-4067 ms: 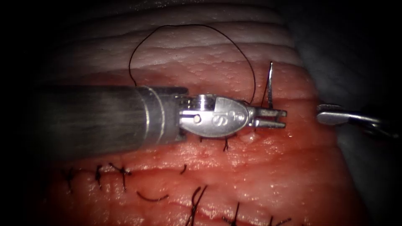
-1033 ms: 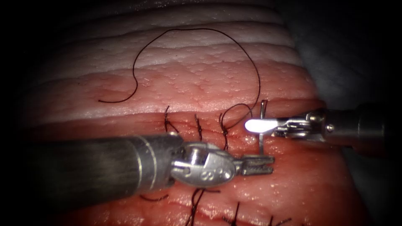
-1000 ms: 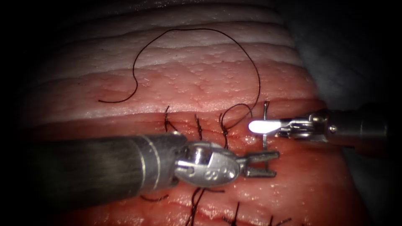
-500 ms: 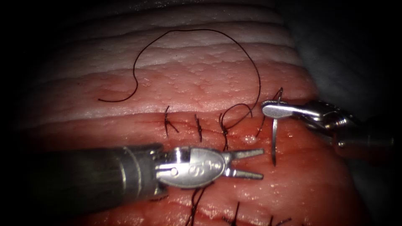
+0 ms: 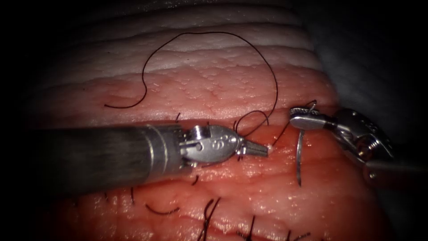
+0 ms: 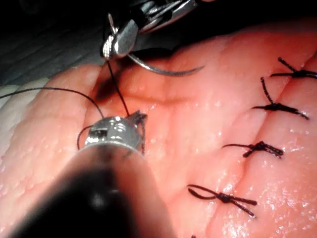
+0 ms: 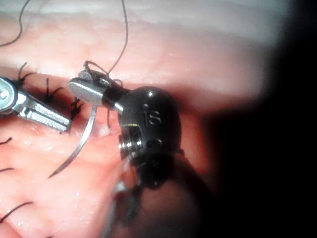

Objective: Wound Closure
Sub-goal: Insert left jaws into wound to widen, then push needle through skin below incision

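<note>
- You have two slim silver needle drivers on grey shafts over one slab of pink-red pork-belly tissue (image 5: 214,89).
- Your right tool (image 5: 299,119) sits at the right of the endoscope view with its jaws clamped on the single curved steel needle (image 5: 299,156), gripping it near the thread end. In the right wrist view the same tool (image 7: 81,88) shows that grip.
- The needle hangs free of the tissue, point down, on the right of the last stitch; in the left wrist view its curve (image 6: 166,69) arcs out from those jaws above the surface.
- Your left tool (image 5: 258,149) lies across the middle of the endoscope view, jaws drawn together to a narrow point at the cut — whether they pinch anything I cannot tell. In the right wrist view its jaws (image 7: 59,123) look narrow too.
- One long dark thread (image 5: 200,33) runs from the needle's end up in a wide arch over the pale upper tissue to a loose end at centre left, with a small loop just right of the left tool.
- In the left wrist view you can count four knotted dark stitches (image 6: 257,148) along a crease of the tissue.
- More short dark thread ends (image 5: 162,210) dot the lower endoscope view — I cannot count them exactly.
- The tissue glistens with red fluid (image 5: 312,196) low down; beyond the slab the surroundings are dark.
</note>
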Available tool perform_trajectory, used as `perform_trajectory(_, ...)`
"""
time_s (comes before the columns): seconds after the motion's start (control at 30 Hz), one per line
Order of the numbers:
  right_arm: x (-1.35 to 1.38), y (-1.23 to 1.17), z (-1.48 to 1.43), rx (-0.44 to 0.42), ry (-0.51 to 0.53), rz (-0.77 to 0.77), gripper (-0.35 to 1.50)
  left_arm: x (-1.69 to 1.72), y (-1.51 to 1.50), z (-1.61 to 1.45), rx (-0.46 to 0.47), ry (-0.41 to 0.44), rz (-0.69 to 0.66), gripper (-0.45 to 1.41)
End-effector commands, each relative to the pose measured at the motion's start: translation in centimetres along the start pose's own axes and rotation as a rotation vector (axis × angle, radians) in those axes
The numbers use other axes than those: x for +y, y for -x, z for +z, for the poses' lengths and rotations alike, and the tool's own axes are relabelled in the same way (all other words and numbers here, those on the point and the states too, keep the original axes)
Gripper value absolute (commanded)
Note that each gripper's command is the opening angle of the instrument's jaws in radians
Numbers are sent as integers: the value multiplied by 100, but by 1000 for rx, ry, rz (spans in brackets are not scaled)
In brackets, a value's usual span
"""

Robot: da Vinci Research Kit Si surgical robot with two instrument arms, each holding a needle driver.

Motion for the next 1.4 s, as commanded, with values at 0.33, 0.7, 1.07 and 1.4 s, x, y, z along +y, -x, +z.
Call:
perform_trajectory(0.33, -5, 9, 14, 21, -35, -73, -35, -27, 24, 38, -167, 57, -12, -45)
perform_trajectory(0.7, -7, 14, 25, 26, -53, -162, -35, -59, 50, 58, -268, 72, -33, -45)
perform_trajectory(1.07, 21, 4, 35, 67, -48, -359, -35, -48, 83, 71, -396, 149, -43, -45)
perform_trajectory(1.4, 49, 1, 46, 112, -5, -524, -35, -31, 71, 59, -408, 189, -44, -15)
